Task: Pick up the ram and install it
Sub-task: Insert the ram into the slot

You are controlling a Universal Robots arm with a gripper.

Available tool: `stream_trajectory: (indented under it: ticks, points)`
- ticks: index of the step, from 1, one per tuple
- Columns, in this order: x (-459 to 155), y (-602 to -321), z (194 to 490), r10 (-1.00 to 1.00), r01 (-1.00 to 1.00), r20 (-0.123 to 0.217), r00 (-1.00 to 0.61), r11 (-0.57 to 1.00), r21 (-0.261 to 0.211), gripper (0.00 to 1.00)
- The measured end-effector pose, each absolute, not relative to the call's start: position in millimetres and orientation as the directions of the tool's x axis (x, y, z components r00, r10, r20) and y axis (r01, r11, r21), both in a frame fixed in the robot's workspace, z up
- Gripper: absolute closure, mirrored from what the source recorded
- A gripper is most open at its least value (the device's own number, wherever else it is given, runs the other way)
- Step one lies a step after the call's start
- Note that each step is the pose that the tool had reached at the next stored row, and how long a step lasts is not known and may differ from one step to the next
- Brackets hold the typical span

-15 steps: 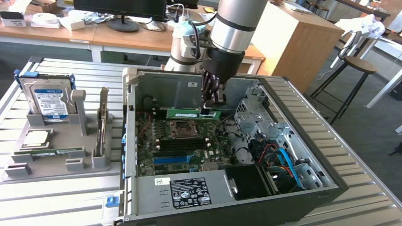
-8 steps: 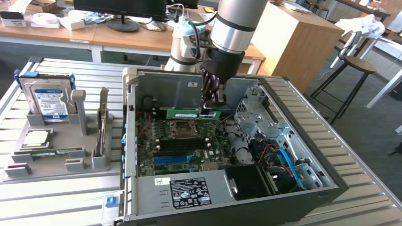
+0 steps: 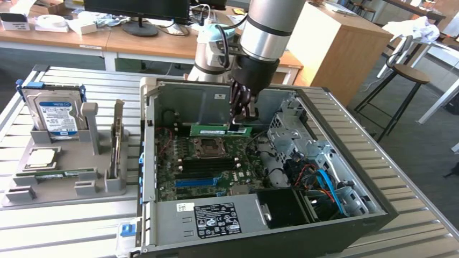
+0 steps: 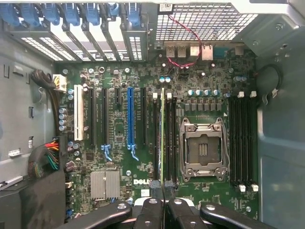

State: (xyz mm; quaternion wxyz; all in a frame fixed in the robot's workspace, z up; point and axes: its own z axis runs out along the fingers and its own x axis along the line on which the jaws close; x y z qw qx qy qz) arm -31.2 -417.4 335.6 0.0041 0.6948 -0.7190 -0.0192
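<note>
On the exterior view's left, a grey fixture (image 3: 61,185) sits on the slatted metal worktop (image 3: 72,236). It carries an upright hard drive (image 3: 57,115), a processor chip (image 3: 40,157) lying flat, and an expansion card (image 3: 117,145) standing on edge. Just beside it is the open computer case (image 3: 149,161), lying on its side with the motherboard (image 3: 208,166) facing up.

My arm (image 3: 265,27) reaches down into the case from the far side. My jaws are clamped together on the ram (image 3: 215,130), gripping it at the end toward the exterior view's right. The green stick is held level, on its long edge, above the board, on the near side of the CPU socket (image 3: 208,145).

From my wrist, the ram (image 4: 162,138) is seen edge-on as a thin line. It runs along the black memory slots between the blue expansion slot (image 4: 130,117) and the CPU socket (image 4: 202,150). I cannot tell whether it touches a slot.

Toward the exterior view's right are the metal drive cage (image 3: 294,134), a blue cable (image 3: 326,183) and, off the worktop, a stool (image 3: 410,72).
</note>
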Motion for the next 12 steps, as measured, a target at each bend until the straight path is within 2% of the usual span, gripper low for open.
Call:
stream_trajectory:
  ticks: [12]
  points:
    - [-31, -417, 321, -0.999, -0.999, -0.02, -0.035, 0.034, 0.034, 0.89]
